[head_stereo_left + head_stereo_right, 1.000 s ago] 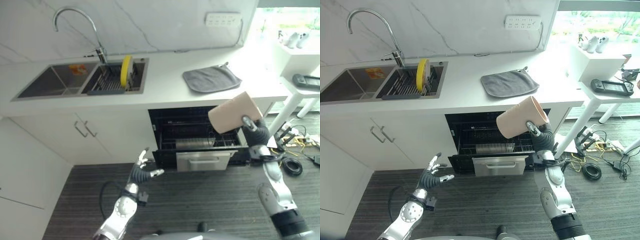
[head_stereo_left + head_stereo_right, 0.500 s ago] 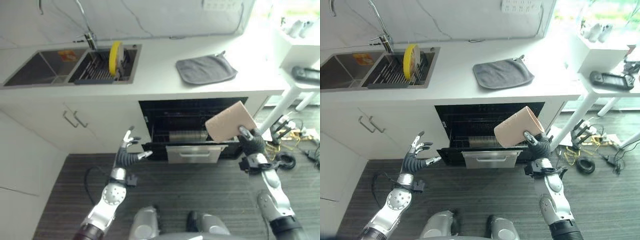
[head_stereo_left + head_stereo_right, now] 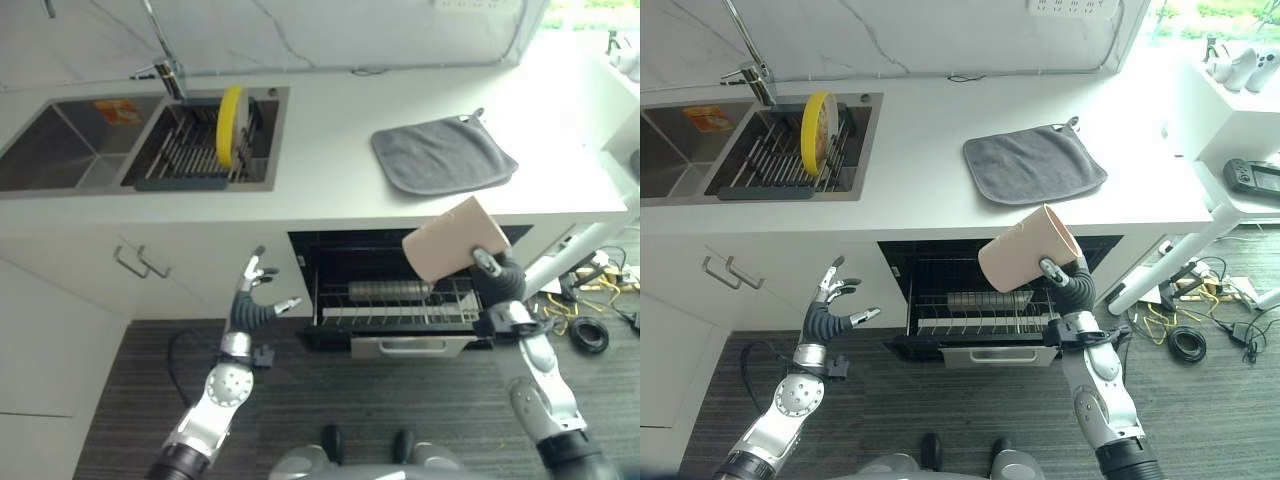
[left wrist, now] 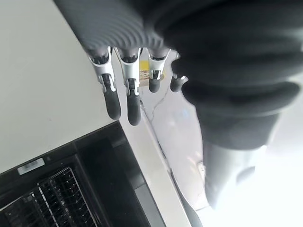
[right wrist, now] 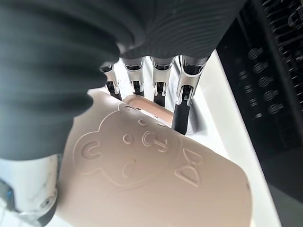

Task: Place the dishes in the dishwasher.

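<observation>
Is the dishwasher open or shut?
Open: the dishwasher shows a dark cavity with its wire rack pulled out under the counter.

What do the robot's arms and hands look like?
Both arms are shiny silver-grey with round joints. The left hand and right hand have silver fingers with dark tips, plus a thumb. A dark ribbed cover, like a bendy tube, wraps each wrist and hand back.

Pretty bright overall. Daylight pours in from up and to the right of the dishwasher point(image 3: 405, 346), and that far corner blows out to white. The countertop point(image 3: 320, 150) right above the dishwasher is evenly lit, no hard shadows. Inside the dishwasher it's dark, with the rack point(image 3: 980, 312) just catching some light. In the left wrist view, heavy white glare washes out the side away from the dishwasher.
</observation>
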